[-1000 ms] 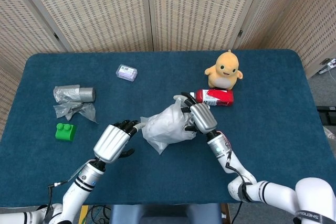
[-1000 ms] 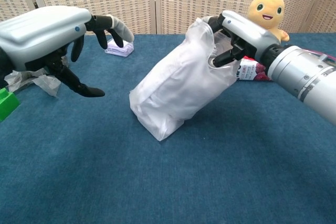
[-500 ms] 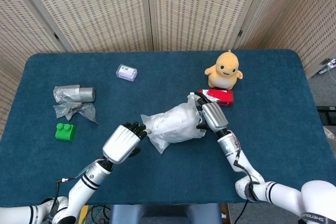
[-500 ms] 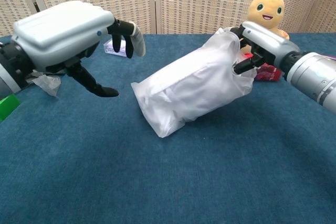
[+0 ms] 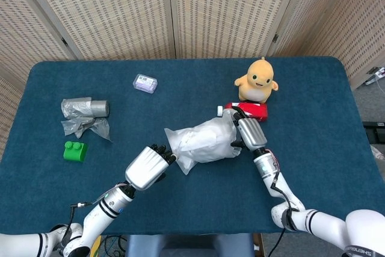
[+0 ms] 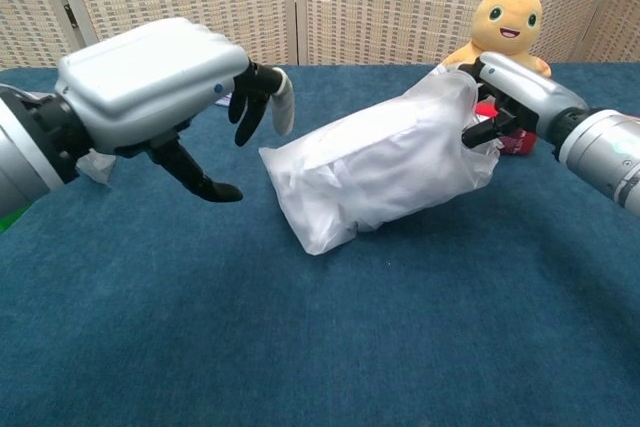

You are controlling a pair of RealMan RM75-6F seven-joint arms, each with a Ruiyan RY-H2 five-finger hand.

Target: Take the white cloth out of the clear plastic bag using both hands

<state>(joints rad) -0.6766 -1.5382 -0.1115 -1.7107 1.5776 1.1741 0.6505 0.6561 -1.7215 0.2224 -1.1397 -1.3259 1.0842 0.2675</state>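
Observation:
The clear plastic bag (image 5: 200, 143) (image 6: 380, 168) lies tilted on the blue table, with the white cloth (image 6: 350, 177) filling it. My right hand (image 5: 249, 133) (image 6: 512, 97) grips the bag's bunched upper right end and holds that end off the table. My left hand (image 5: 146, 167) (image 6: 150, 87) hovers just left of the bag's lower end, fingers spread and curved toward it, holding nothing. A small gap separates its fingertips (image 6: 270, 107) from the plastic.
Behind the right hand are a yellow plush toy (image 5: 258, 79) (image 6: 505, 22) and a red package (image 5: 248, 110). A small clear box (image 5: 145, 83), crumpled grey wrapping (image 5: 85, 117) and a green block (image 5: 74, 150) sit on the left side of the table (image 5: 313, 142).
The right hand has pulled the bag's top end rightward and lower, so the bag leans flatter. The left hand has advanced toward the bag's lower left end, still holding nothing.

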